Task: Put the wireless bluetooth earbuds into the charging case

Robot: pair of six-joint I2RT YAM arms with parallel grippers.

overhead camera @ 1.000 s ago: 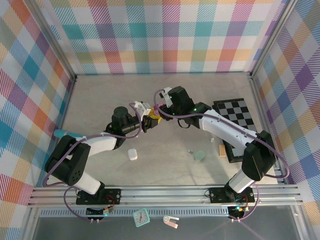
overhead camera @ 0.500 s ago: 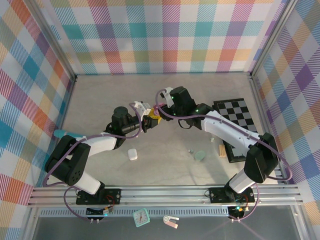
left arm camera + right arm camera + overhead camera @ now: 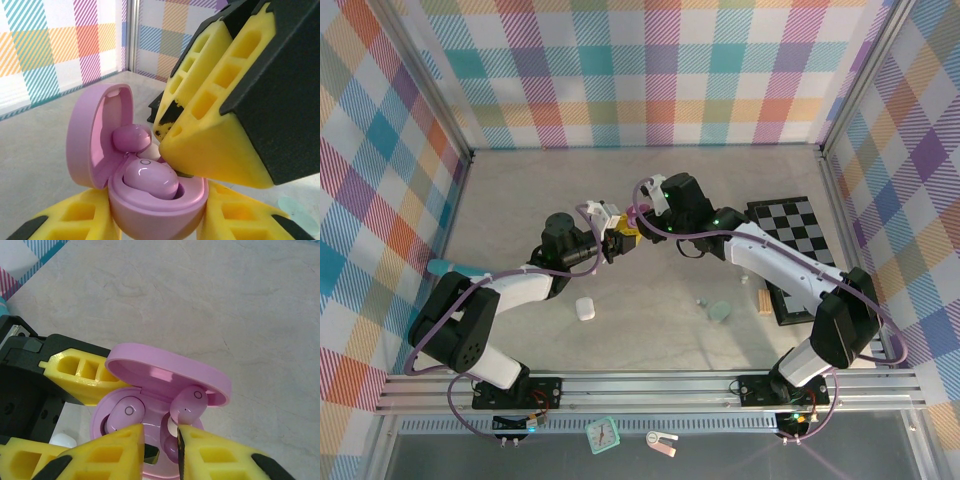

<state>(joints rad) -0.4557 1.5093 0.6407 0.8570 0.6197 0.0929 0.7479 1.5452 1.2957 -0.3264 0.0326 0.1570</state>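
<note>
Our left end effector (image 3: 155, 220) is clenched on the base of the open pink charging case (image 3: 90, 135), held up off the worktop (image 3: 240, 300). A seated earbud (image 3: 125, 412) fills one socket. Our right end effector's open fingertips are next to the second earbud (image 3: 187, 402), which leans unseated at the case's other socket, beside the lid. We judge a short push down seats it. The worktop is grey and marbled, and plaid walls (image 3: 650, 70) stand well apart from the case.

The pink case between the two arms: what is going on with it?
The left end effector grips the open pink pebble-shaped plastic charging case from both sides. One pink plastic earbud sits inside it. Beside the right end effector's open fingertips, the second pink earbud leans in the case, not yet seated.
</note>
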